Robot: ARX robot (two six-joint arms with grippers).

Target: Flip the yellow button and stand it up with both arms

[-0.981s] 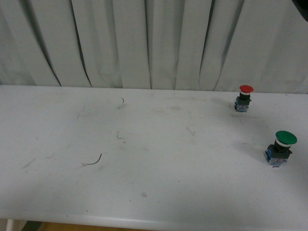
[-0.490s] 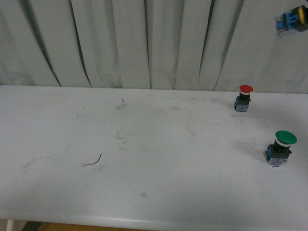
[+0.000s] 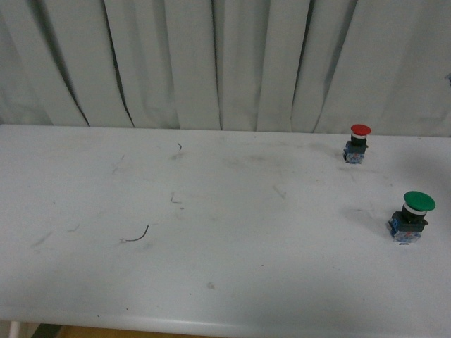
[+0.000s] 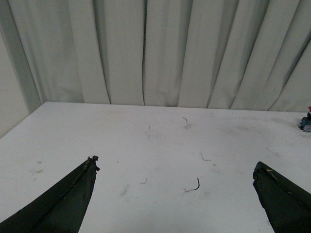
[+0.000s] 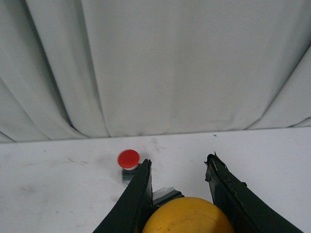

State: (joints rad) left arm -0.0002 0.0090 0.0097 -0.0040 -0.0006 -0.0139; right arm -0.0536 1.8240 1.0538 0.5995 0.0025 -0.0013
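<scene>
The yellow button (image 5: pixel 187 216) shows only in the right wrist view, its round yellow cap filling the space between the black fingers. My right gripper (image 5: pixel 179 167) is shut on it, held up above the white table (image 5: pixel 272 160). The front view shows neither the button nor either arm. My left gripper (image 4: pixel 175 167) is open above the table, its two black fingers (image 4: pixel 73 194) spread wide with nothing between them.
A red-capped button (image 3: pixel 359 144) stands at the table's far right, also seen in the right wrist view (image 5: pixel 129 162). A larger green-capped button (image 3: pixel 411 215) stands nearer on the right. A small bent wire (image 3: pixel 137 236) lies left of centre. Grey curtain (image 3: pixel 225 63) hangs behind.
Half a second ago the yellow button showed in the front view's top right corner; now it has left that view. Nothing on the table has moved.
</scene>
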